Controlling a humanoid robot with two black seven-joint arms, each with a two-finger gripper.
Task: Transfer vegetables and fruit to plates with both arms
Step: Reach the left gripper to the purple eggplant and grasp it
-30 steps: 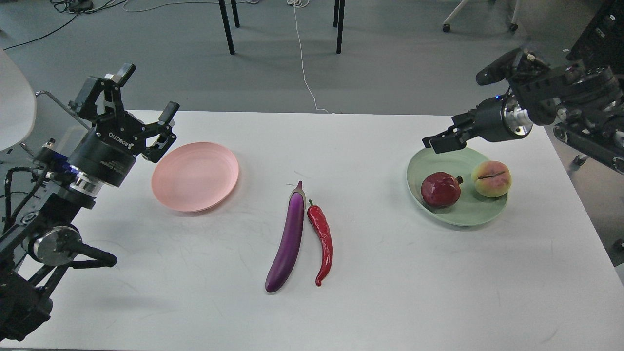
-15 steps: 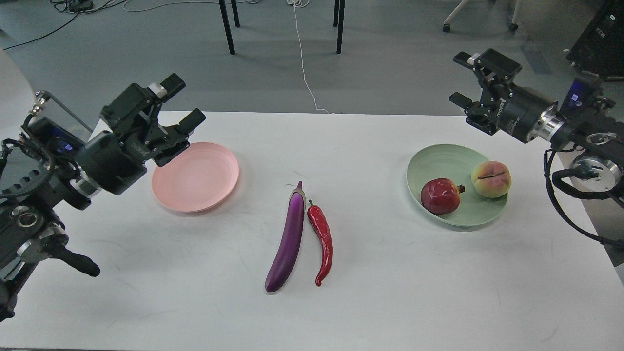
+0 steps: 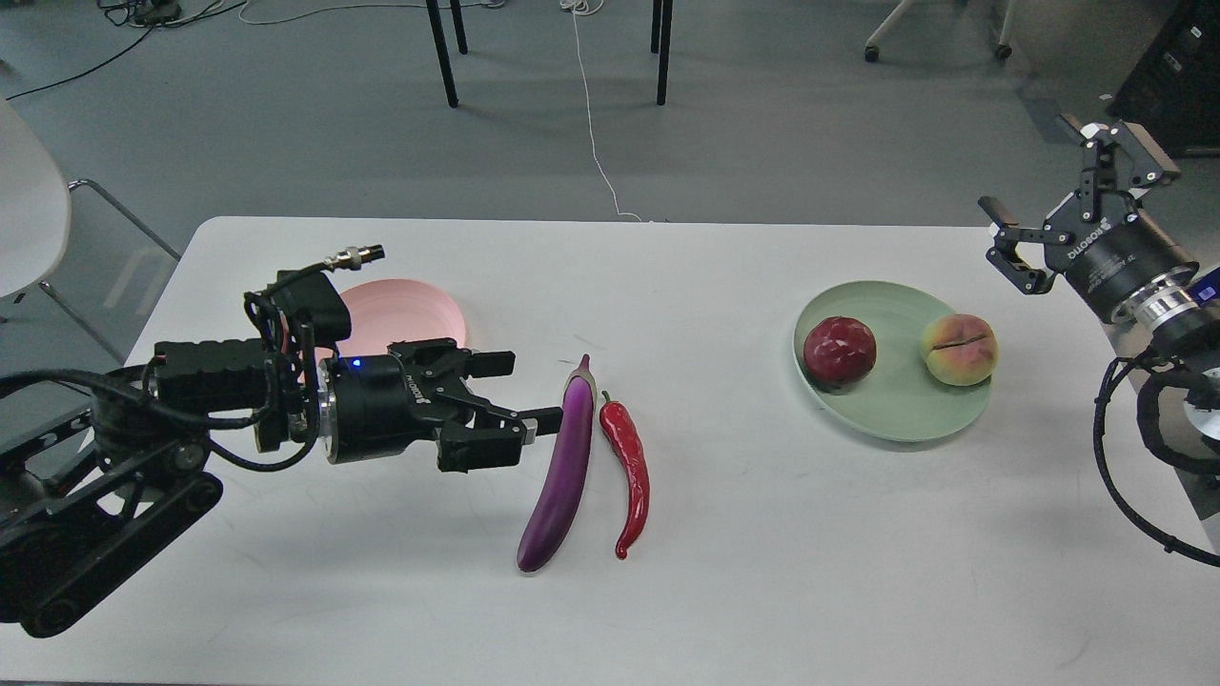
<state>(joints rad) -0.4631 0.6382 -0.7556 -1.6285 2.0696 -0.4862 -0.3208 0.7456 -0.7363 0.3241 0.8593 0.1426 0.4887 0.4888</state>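
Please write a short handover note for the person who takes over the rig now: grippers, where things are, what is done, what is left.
Left gripper: open, empty, beside the eggplant, near its stem end.
Right gripper: open, empty, raised beyond the table's right edge.
Done: pomegranate and peach lie on the green plate.
Left: eggplant and chili pepper lie side by side on the table; pink plate holds nothing in its visible part.
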